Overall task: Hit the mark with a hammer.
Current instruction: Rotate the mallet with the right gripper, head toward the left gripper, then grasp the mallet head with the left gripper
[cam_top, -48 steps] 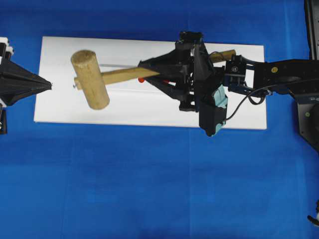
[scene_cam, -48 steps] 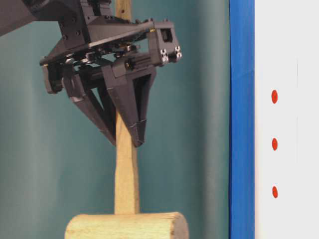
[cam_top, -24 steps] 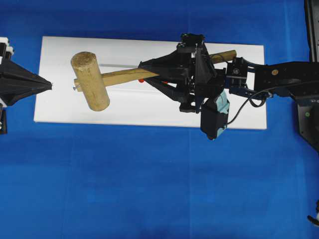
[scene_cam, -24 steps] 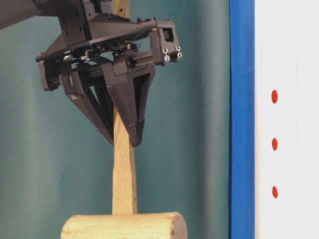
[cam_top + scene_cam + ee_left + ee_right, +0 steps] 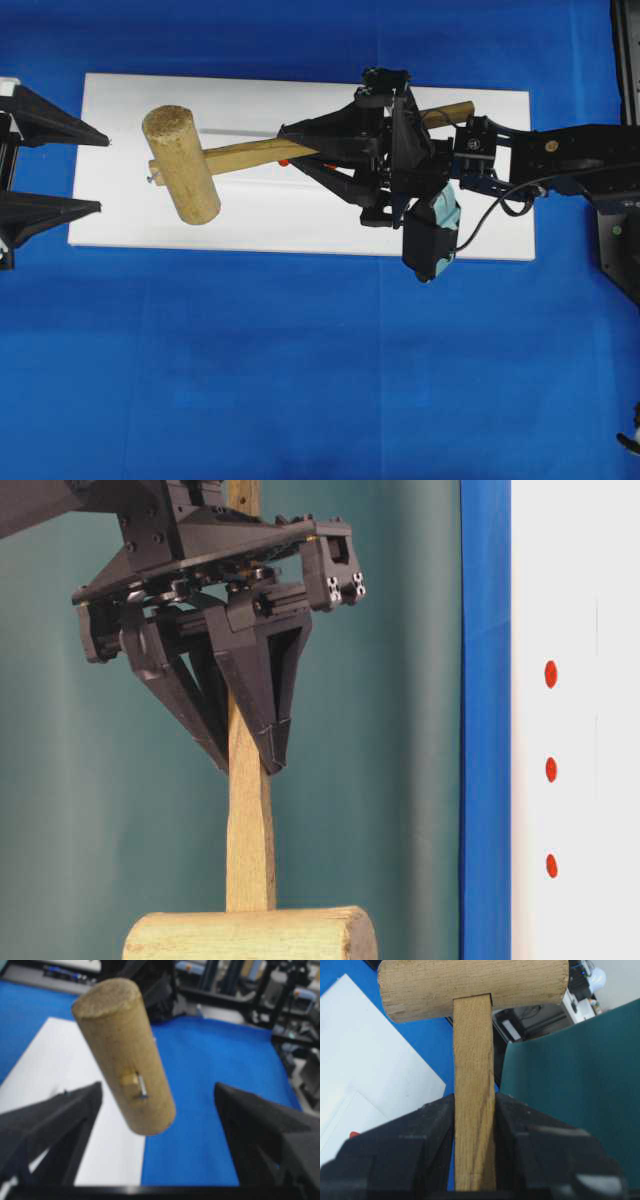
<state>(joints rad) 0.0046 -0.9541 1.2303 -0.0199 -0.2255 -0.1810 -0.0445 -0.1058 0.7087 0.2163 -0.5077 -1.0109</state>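
The hammer is a light wooden mallet; its thick head [image 5: 180, 163] hangs over the left part of the white board [image 5: 300, 220]. Its flat handle [image 5: 240, 152] runs right into my right gripper [image 5: 290, 147], which is shut on the handle. The right wrist view shows both fingers pressed against the handle [image 5: 474, 1060] below the head [image 5: 470, 987]. Red marks [image 5: 550, 770] dot the board; one mark [image 5: 284, 161] peeks out under the handle. My left gripper [image 5: 104, 172] stands open at the board's left end, facing the head [image 5: 122, 1055] without touching it.
Blue cloth [image 5: 300, 380] covers the table around the board. A dark green screen [image 5: 380, 780] stands behind the arm in the table-level view. The right arm's body [image 5: 560, 160] reaches in from the right edge.
My left gripper has gone from shut to wide open. The hammer and right gripper tilted slightly earlier and have since held still.
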